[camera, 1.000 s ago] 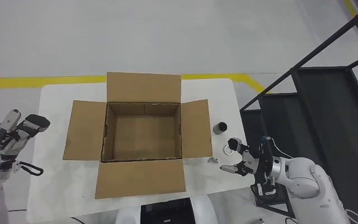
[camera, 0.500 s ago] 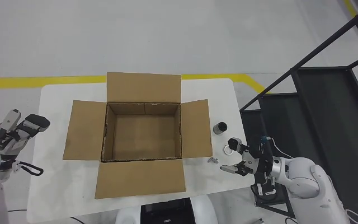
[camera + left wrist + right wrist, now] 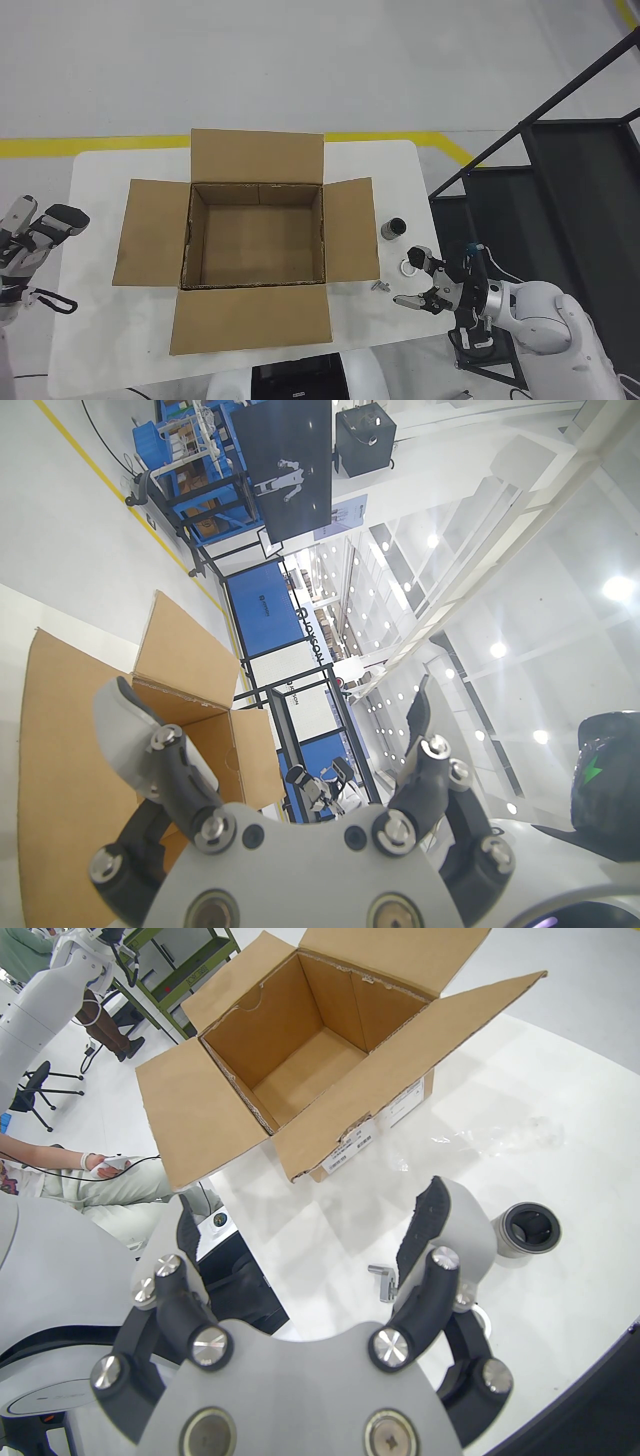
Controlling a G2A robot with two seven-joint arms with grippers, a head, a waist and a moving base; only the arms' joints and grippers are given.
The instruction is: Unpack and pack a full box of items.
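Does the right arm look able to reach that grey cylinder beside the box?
Likely yes: the open right gripper hovers close to the cylinder, on the same side of the box, and only a small white ring lies between.

No change found across the last second. Checked from above against both earlier moments: right gripper (image 3: 410, 278) over the table at the right edge, left gripper (image 3: 42, 216) at the left edge, open cardboard box (image 3: 350, 228), small cylinder (image 3: 394, 229) and metal fitting (image 3: 379, 286) beside it. None shifted or turned. Jaws spread exactly as before on both sides.
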